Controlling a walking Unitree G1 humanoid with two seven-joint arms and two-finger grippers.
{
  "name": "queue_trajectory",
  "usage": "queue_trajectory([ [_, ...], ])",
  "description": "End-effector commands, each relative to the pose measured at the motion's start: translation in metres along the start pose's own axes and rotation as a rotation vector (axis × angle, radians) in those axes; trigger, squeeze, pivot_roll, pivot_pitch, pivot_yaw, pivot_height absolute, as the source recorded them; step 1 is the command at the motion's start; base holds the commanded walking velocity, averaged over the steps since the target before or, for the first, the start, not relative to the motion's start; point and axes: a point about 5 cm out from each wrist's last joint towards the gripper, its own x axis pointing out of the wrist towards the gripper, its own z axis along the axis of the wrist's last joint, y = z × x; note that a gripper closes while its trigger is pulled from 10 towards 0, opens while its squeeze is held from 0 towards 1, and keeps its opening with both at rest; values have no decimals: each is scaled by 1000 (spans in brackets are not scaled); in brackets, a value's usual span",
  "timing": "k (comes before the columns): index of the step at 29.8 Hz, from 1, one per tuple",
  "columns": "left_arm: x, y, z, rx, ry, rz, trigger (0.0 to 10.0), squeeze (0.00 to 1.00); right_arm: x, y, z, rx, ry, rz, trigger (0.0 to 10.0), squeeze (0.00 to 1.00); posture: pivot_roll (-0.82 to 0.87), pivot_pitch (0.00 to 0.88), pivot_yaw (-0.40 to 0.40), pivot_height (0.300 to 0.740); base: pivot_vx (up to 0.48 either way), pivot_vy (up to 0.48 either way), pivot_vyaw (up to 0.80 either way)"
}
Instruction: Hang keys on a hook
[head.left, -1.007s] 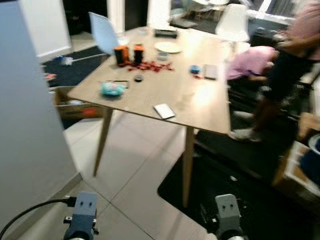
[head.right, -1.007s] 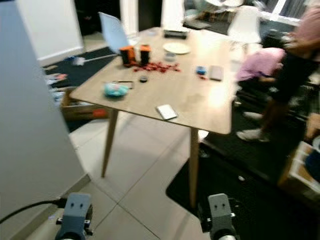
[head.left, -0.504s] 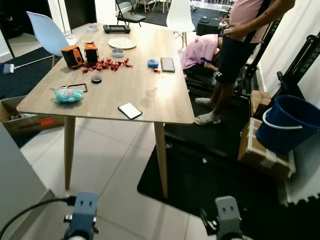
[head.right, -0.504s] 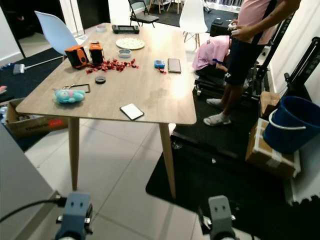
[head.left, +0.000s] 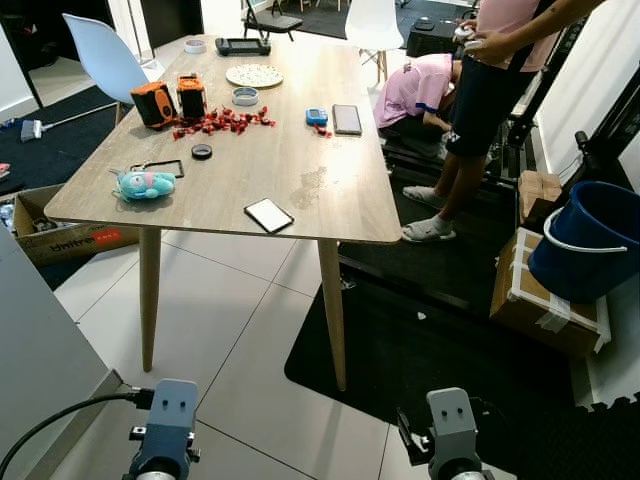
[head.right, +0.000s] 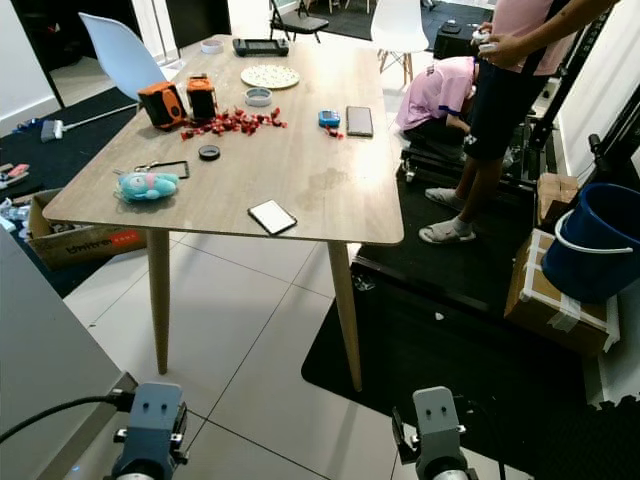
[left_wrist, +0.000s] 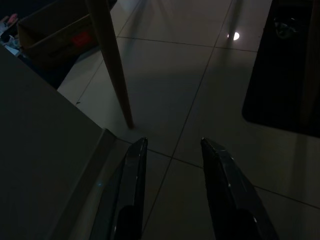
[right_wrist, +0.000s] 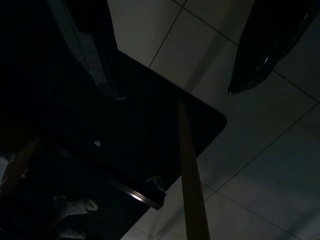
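Both arms hang low over the tiled floor (head.left: 230, 330). The left gripper (left_wrist: 172, 145) has its fingers spread apart and empty, near a table leg (left_wrist: 112, 65). The right gripper (right_wrist: 172, 92) is likewise wide open and empty, above a black mat (right_wrist: 75, 150). On the table (head.left: 300, 190) lies a teal plush (head.left: 143, 183); beside it sits what may be the keys (head.left: 158, 167), too small to tell.

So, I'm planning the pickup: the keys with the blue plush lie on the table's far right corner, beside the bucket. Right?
Not quite. The keys with the blue plush lie near the table's near left edge, as the left eye view shows. The bucket stands on a cardboard box to the right.
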Motion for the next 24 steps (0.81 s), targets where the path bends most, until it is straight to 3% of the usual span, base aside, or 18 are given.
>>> queue_trajectory([
  [1,-3,0,-7,32,18,-10,10000,0,-4,0,-6,-9,19,7,10000,0,127,148,-37,740,480,0,0],
  [6,-1,1,-7,33,20,-4,10000,0,-3,-1,-4,-11,9,5,10000,0,127,148,-37,740,480,0,0],
  [12,6,11,8,-6,-28,38,10000,0,7,-6,24,-34,-124,-9,10000,0,127,142,-36,740,480,0,0],
  [14,10,20,31,-54,-109,52,10000,0,13,-10,48,-47,-225,-14,10000,0,127,142,-36,740,382,0,0],
  [16,10,24,41,-76,-144,54,10000,0,15,-12,58,-52,-263,-16,10000,0,127,142,-36,740,345,0,0],
  [17,11,30,56,-102,-194,54,10000,0,17,-14,71,-60,-317,-19,10000,0,127,142,-37,740,0,0,0],
  [18,11,30,56,-102,-194,54,10000,0,17,-14,71,-60,-317,-19,10000,0,127,142,-37,740,0,0,0],
  [23,13,47,112,-163,-380,28,10000,0,18,-22,129,-86,-528,-32,10000,0,132,149,-37,740,0,0,0],
  [24,13,47,112,-163,-380,28,10000,0,18,-22,129,-86,-528,-32,10000,0,132,149,-37,740,0,0,0],
])
